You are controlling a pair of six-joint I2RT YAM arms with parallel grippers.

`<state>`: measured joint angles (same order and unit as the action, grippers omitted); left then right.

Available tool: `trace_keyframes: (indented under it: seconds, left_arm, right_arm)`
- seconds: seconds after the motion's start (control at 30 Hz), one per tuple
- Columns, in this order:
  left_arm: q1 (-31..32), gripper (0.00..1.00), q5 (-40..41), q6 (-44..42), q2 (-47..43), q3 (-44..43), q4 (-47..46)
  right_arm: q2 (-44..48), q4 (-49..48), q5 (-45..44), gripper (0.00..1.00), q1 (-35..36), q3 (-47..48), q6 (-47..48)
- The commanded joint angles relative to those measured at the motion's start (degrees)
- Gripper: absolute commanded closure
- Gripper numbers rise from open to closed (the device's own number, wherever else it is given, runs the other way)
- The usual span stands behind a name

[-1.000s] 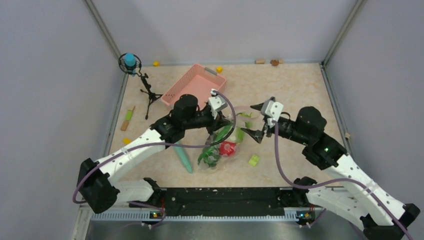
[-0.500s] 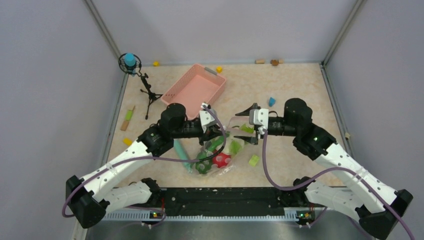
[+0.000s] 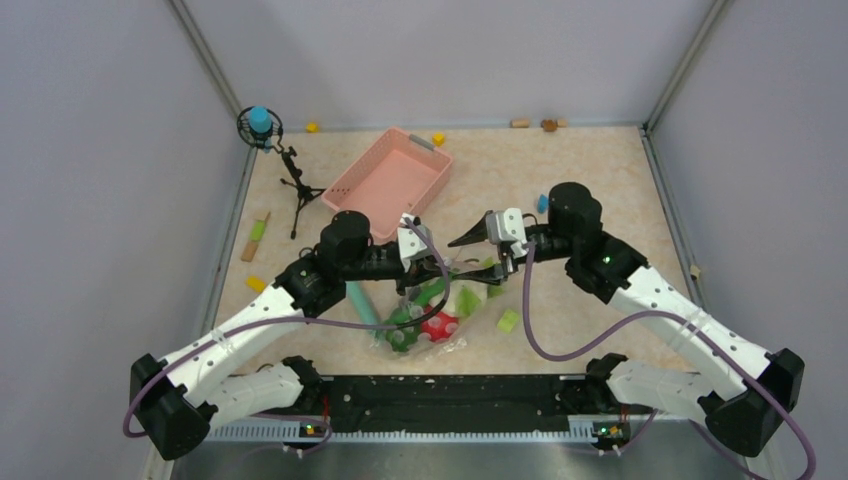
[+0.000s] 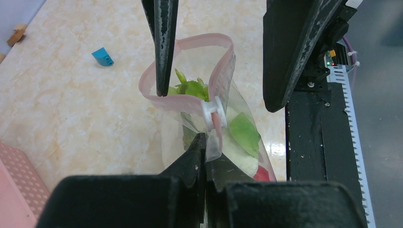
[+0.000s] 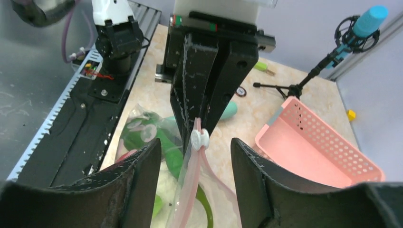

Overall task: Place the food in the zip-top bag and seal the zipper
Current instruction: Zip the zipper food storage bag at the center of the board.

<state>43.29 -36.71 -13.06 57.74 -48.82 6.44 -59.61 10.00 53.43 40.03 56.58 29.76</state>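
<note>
The clear zip-top bag [image 3: 430, 315] lies at the table's near middle, its mouth lifted and open. Inside it show the food: a red tomato [image 3: 437, 325], dark green leaves [image 3: 400, 335], a green stalk [image 3: 432, 293] and white cauliflower [image 4: 242, 159]. My left gripper [image 4: 205, 140] is shut on the bag's corner just below the white slider [image 4: 213, 114]. The pinkish zipper [image 4: 190, 71] stands in an open loop. My right gripper [image 5: 195, 145] is open, one finger on each side of the zipper strip near the slider [image 5: 200, 138], neither touching it.
A pink basket [image 3: 390, 180] stands at the back left. A long teal stick [image 3: 360, 300] lies left of the bag and a yellow-green block [image 3: 509, 320] right of it. A blue block [image 3: 543, 203] sits behind the right wrist. A microphone tripod [image 3: 280, 160] stands far left.
The right gripper has moved left over the bag's mouth and its jaws have narrowed. The left gripper has drawn the bag toward the near left, still shut on it.
</note>
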Motion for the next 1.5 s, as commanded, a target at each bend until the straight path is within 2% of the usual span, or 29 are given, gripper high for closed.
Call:
trace_keyframes:
  seconds: [0.0,0.23,0.37,0.6,0.97,1.23,1.3,1.37,1.47]
  left_arm:
    - [0.0,1.0,-2.7,-1.0,-1.6,-0.7,-4.6]
    - [0.0,1.0,-2.3,0.2,-1.9,0.4,-5.9]
    - [0.0,1.0,-3.1,0.0,-2.3,0.4,-5.9]
    - [0.1,1.0,-1.9,0.3,-2.4,0.9,-8.0]
    - [0.1,1.0,-2.0,0.4,-1.9,0.7,-8.1]
    - [0.1,1.0,-0.4,1.4,-1.4,0.6,-8.3]
    - [0.1,1.0,0.3,1.4,-1.4,0.6,-8.1]
    - [0.1,1.0,1.1,1.4,-1.3,0.6,-8.1]
    - [0.1,1.0,0.6,1.4,-1.6,0.7,-8.2]
  right_arm:
    - [0.7,-9.1,5.5,0.48,0.3,0.2,-4.3]
    - [-2.1,-7.6,6.0,0.5,0.3,1.0,-3.6]
    - [-4.8,-1.6,5.5,0.54,0.3,4.2,-0.6]
    - [-5.1,0.6,5.7,0.61,0.4,4.8,1.3]
    - [-4.9,0.1,9.8,0.62,0.3,4.7,0.6]
    - [-5.2,-4.2,9.0,0.67,0.3,3.9,-3.3]
    - [-5.7,-5.7,8.2,0.7,0.3,3.8,-5.0]
    - [-6.3,-6.0,8.0,0.77,0.3,4.1,-5.8]
    - [-6.6,-3.6,7.5,0.98,0.3,5.1,-4.7]
